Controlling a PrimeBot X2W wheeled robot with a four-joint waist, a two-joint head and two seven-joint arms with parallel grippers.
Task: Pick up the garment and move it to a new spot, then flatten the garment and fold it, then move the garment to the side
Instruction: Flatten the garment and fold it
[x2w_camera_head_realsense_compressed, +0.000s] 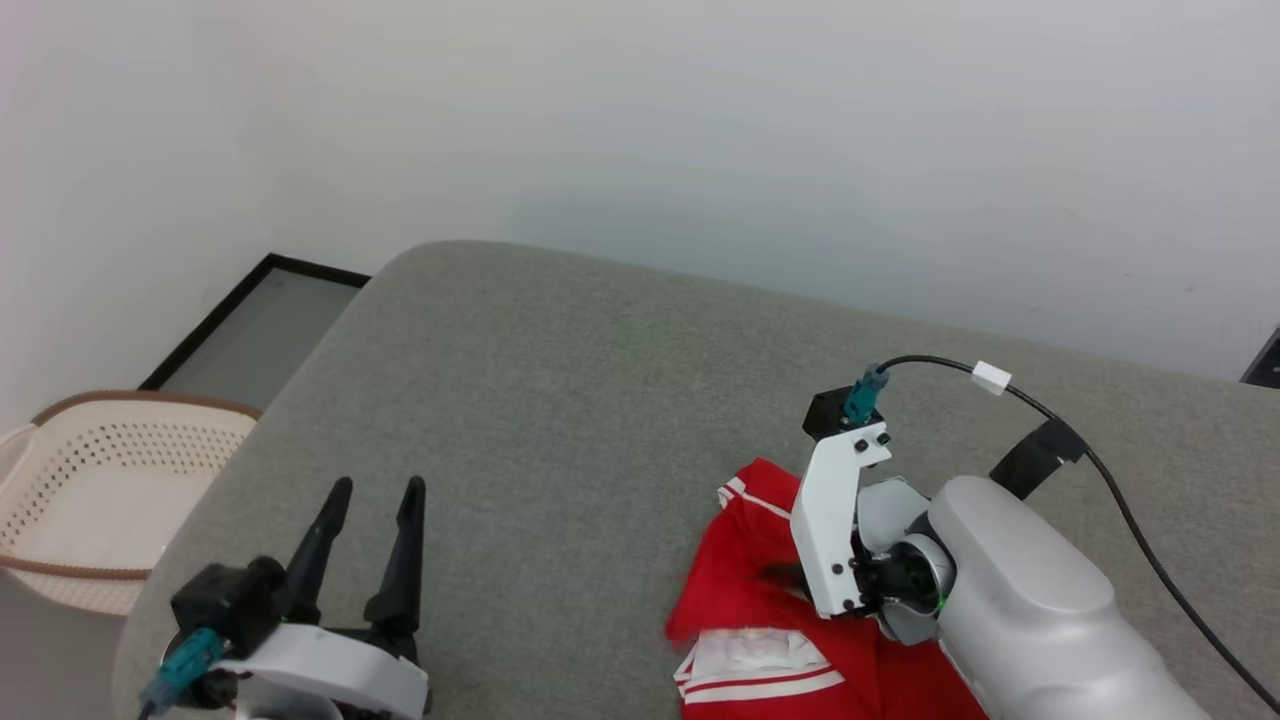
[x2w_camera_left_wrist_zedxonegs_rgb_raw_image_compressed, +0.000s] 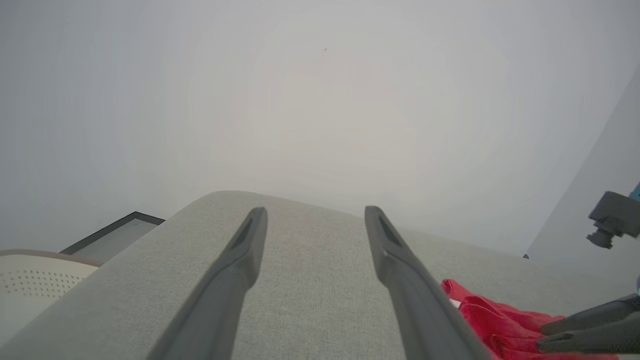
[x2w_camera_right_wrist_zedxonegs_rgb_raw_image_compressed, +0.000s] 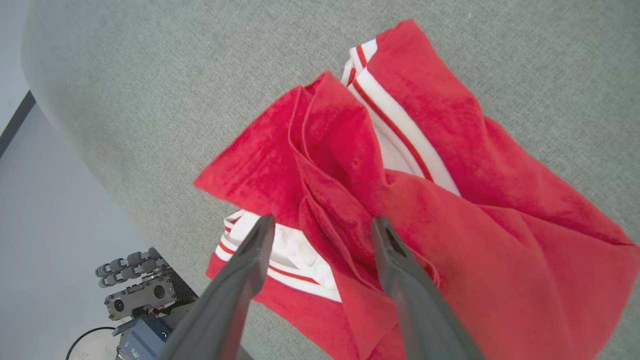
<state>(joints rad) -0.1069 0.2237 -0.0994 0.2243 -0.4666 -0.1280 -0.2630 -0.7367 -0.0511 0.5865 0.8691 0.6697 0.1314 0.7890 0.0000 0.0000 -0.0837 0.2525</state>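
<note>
The right claw (x2w_camera_right_wrist_zedxonegs_rgb_raw_image_compressed: 322, 222) hangs open astride a raised fold of the crumpled shirt (x2w_camera_right_wrist_zedxonegs_rgb_raw_image_compressed: 450, 200) near the surface's (x2w_camera_head_realsense_compressed: 560, 400) front edge, having just let it go; the left claw (x2w_camera_head_realsense_compressed: 378, 487) hovers open, empty.

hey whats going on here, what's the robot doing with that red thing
The robot is working on a crumpled red garment that lies on a grey padded surface. Its right gripper is down over the heap, fingers open on either side of a raised fold, having just let it go. The left gripper hangs open over bare surface. Nothing is flattened or folded yet.
</note>
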